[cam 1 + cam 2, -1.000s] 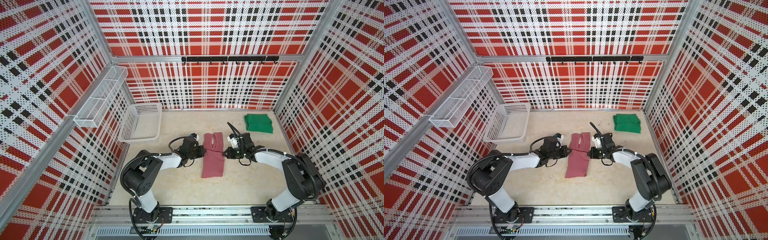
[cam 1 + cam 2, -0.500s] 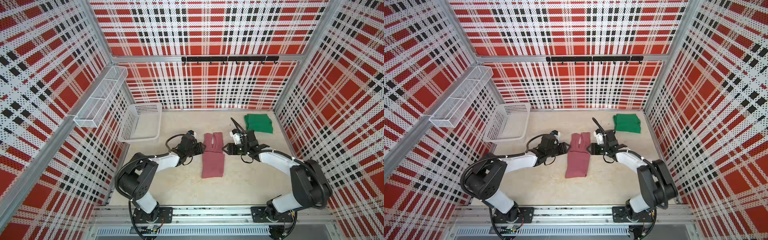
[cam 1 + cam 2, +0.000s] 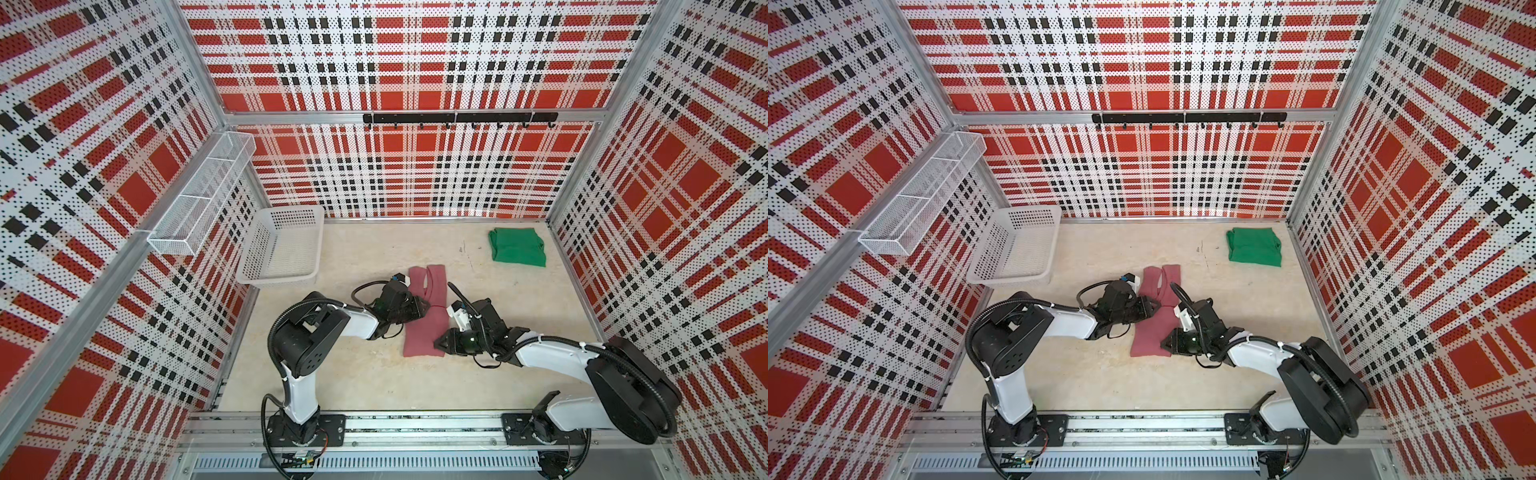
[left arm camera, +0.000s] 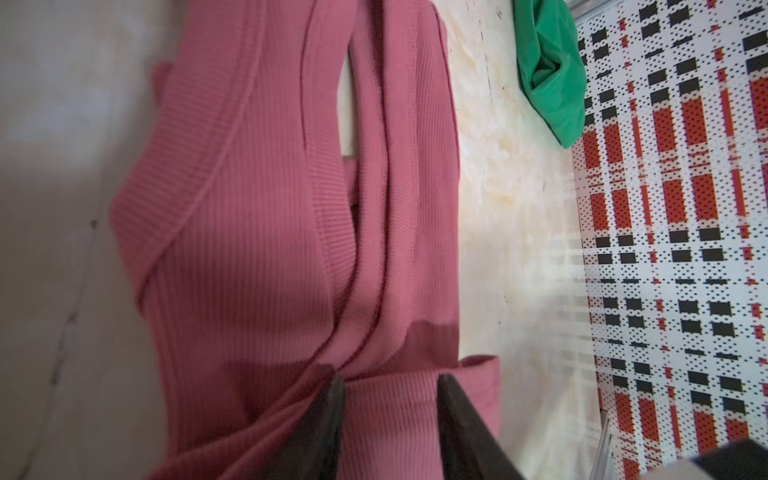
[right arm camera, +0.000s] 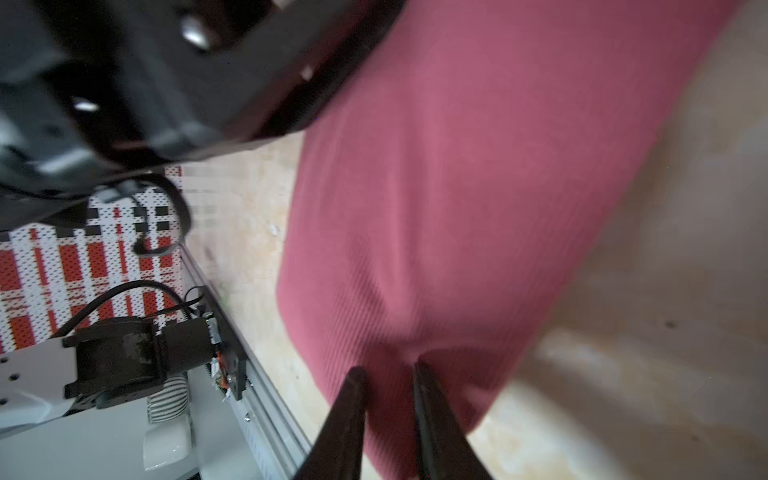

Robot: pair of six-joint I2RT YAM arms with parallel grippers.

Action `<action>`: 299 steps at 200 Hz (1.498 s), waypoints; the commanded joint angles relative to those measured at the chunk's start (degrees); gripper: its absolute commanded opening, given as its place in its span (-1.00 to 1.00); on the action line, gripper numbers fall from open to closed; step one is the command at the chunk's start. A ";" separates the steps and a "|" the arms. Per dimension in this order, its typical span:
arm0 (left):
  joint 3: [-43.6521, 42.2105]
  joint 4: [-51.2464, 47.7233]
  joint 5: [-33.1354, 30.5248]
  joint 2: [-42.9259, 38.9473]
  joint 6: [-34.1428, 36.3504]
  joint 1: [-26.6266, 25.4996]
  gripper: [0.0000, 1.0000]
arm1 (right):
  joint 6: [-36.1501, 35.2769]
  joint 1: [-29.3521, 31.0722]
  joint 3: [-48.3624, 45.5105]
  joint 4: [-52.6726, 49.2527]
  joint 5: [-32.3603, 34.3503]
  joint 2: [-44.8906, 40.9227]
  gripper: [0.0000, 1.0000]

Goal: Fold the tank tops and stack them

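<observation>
One pink top (image 3: pixel 422 338), one green top (image 3: pixel 517 247)

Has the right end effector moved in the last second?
Yes: right end effector went along the pink tank top toward the front rail, away from the green tank top.

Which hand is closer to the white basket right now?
Left. The left hand is at the middle of the pink tank top, on the side facing the white basket; the right hand is at its near corner, farther away.
</observation>
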 commanded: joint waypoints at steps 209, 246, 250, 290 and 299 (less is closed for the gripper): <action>-17.51 -11.76 -3.13 -31.82 -4.14 -1.86 0.09 | 8.23 3.39 -2.44 1.05 0.39 -8.41 -0.47; -23.38 -2.32 -3.40 -29.48 -11.08 -7.80 -0.01 | 5.18 3.30 -3.52 -0.93 4.43 -3.05 -0.53; -22.98 -2.06 -3.35 -28.36 -11.08 -8.29 -0.01 | 4.73 3.30 -3.56 -1.45 5.01 -2.70 -0.53; -26.35 -2.69 -1.90 -22.97 -11.43 -9.09 -0.12 | 0.71 1.49 -2.80 -9.18 10.35 -3.79 -0.56; -27.04 -4.33 -2.21 -23.86 -11.08 -9.07 -0.13 | 0.28 0.97 -2.31 -10.91 10.35 -5.82 -0.55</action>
